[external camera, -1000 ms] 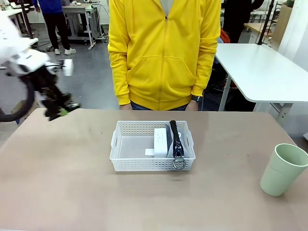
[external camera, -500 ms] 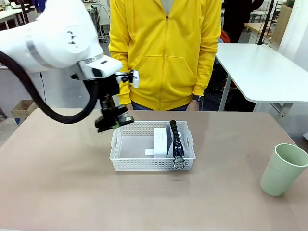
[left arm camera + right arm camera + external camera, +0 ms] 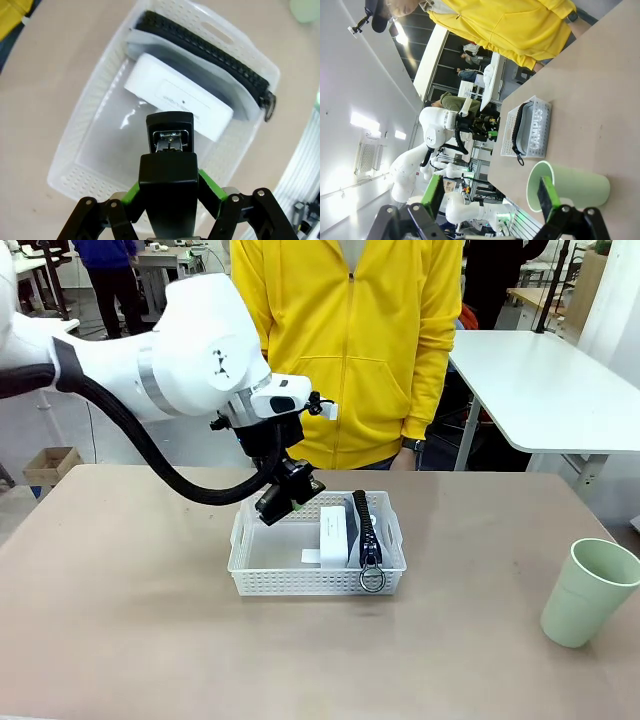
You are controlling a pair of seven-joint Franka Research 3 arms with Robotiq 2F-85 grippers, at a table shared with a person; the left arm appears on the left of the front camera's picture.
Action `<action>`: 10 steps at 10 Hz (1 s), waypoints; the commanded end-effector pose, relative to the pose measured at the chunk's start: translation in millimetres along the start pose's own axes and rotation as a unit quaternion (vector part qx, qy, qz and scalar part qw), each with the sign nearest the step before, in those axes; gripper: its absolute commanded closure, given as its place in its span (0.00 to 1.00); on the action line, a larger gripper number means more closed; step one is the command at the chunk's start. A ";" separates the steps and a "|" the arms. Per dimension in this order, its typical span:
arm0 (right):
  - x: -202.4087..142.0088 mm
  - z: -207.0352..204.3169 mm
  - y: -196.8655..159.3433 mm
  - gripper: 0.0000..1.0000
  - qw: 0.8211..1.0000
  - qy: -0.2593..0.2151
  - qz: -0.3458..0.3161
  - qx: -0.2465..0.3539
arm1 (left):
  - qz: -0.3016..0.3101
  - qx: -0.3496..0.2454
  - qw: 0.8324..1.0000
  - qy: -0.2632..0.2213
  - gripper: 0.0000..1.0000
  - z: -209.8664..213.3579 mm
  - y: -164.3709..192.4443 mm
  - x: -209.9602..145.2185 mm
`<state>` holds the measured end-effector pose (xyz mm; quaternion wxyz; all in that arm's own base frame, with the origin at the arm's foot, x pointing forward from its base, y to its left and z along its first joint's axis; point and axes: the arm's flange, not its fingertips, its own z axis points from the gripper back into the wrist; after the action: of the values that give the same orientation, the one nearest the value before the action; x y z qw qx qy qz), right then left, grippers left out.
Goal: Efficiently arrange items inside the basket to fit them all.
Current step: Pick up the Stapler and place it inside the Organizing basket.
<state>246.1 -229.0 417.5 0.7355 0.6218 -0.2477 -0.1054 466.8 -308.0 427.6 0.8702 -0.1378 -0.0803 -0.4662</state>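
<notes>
The left end effector (image 3: 281, 498) holds the black stapler (image 3: 169, 150) tight above the empty side of the basket (image 3: 300, 582). Lower it slowly, flat beside the white box (image 3: 333, 532), without bumping the wall.

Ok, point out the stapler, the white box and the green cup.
stapler (image 3: 169, 121): left wrist view, its black front end.
white box (image 3: 175, 97): left wrist view, its upper face.
green cup (image 3: 585, 595): front view, its outer wall.

- white perforated basket (image 3: 240, 540): placed mid-table.
- grey pouch (image 3: 366, 532): stood on edge, zipper up, along basket's 3 o'clock side.
- white box (image 3: 334, 535): stood on edge, touching pouch's 9 o'clock face.
- black stapler (image 3: 169, 185): held above basket's 10 o'clock corner.
- green cup (image 3: 588, 592): upright, well apart at 4 o'clock.
</notes>
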 end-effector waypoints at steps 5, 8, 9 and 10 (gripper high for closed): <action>1.3 -0.9 2.8 0.00 1.000 -0.005 0.000 0.009 | 0.026 0.041 0.999 0.010 0.56 -12.0 0.9 -2.3; 1.3 -0.9 2.8 0.00 1.000 -0.005 0.000 0.009 | 0.040 0.059 0.997 0.028 0.56 -55.9 14.0 -3.9; 1.3 -0.9 2.8 0.00 1.000 -0.005 0.000 0.009 | 0.038 0.049 0.997 0.046 0.56 -70.5 17.8 -6.3; 1.3 -0.9 2.8 0.00 1.000 -0.005 0.000 0.009 | 0.038 0.034 0.997 0.060 0.56 -83.5 20.3 -8.9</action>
<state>246.2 -228.9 417.4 0.7355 0.6218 -0.2475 -0.1053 479.3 -311.7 344.9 0.8926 -0.0869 -0.0499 -0.4397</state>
